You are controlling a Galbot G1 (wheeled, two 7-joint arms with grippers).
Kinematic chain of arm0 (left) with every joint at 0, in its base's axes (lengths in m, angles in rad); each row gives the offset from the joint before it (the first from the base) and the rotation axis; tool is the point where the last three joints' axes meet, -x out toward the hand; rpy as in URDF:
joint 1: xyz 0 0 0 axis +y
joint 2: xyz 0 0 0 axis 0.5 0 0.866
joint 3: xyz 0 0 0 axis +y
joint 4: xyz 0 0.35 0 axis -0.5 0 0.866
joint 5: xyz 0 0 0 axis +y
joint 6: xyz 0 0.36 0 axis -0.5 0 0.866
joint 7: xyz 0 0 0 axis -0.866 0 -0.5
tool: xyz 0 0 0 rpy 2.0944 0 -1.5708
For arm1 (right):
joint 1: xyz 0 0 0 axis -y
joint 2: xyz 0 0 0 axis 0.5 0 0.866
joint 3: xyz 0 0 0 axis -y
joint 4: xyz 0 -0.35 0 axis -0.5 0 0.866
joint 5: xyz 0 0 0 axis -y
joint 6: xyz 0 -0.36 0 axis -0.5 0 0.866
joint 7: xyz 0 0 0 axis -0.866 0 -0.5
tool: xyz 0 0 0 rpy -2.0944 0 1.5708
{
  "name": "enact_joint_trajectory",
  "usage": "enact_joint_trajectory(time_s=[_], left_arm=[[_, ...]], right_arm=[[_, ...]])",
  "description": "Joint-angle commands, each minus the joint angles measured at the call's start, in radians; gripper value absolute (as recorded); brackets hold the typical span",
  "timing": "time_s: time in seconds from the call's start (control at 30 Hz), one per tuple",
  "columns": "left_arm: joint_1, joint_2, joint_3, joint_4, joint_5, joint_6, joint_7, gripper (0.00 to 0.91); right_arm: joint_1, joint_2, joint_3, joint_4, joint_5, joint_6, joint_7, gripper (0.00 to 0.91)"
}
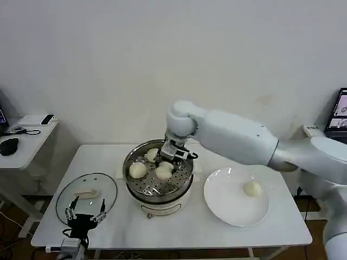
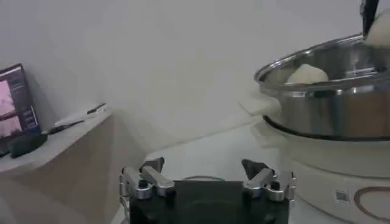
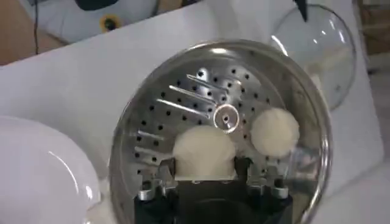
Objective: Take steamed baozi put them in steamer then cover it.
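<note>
White tabletop [image 1: 179, 227] | right gripper [image 1: 169, 156] clasps smooth baozi [image 3: 204, 149] over perforated steel steamer [image 1: 158, 187]

White table [image 1: 179, 230] — steamer [image 1: 158, 201] centre, cover [image 1: 87, 196] left, plate [image 1: 236, 196] right.

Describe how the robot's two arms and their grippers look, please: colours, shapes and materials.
The right arm is a thick, smooth, glossy white shell with a rounded ball-like joint near the wrist. Its right gripper is small and black with metal parts. The left gripper has a black block body and two silver metal fingers with dark tips and round bolts.
</note>
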Motion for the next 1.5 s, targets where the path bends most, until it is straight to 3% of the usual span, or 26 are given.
enact_joint_trajectory(time_s=[0.03, 0.43, 0.87, 0.93, 1.2, 1.4, 1.5], left_arm=[[-0.001, -0.003, 0.001, -0.001, 0.001, 0.001, 0.002, 0.907], [-0.008, -0.001, 0.005, 0.007, 0.002, 0.001, 0.004, 0.907], [-0.014, 0.002, 0.005, 0.018, 0.001, 0.001, 0.004, 0.907], [-0.015, 0.002, 0.005, 0.017, 0.001, 0.001, 0.005, 0.907], [-0.010, 0.005, 0.005, 0.013, 0.001, 0.002, 0.007, 0.907], [0.001, 0.012, 0.004, 0.002, -0.002, 0.002, 0.007, 0.907], [-0.005, 0.011, 0.004, 0.000, -0.012, 0.003, 0.006, 0.907]], right_arm=[[-0.022, 0.039, -0.028, -0.001, -0.038, 0.048, 0.018, 0.645], [-0.042, 0.093, -0.021, -0.044, -0.075, 0.059, 0.044, 0.645], [-0.057, 0.094, -0.033, -0.039, -0.076, 0.064, 0.040, 0.645], [-0.058, 0.094, -0.034, -0.041, -0.076, 0.064, 0.044, 0.907], [-0.054, 0.094, -0.016, -0.048, -0.067, 0.048, 0.053, 0.907], [-0.004, -0.009, 0.060, -0.023, 0.005, 0.008, 0.044, 0.907], [0.022, -0.102, 0.098, -0.004, 0.056, -0.091, 0.063, 0.907]])
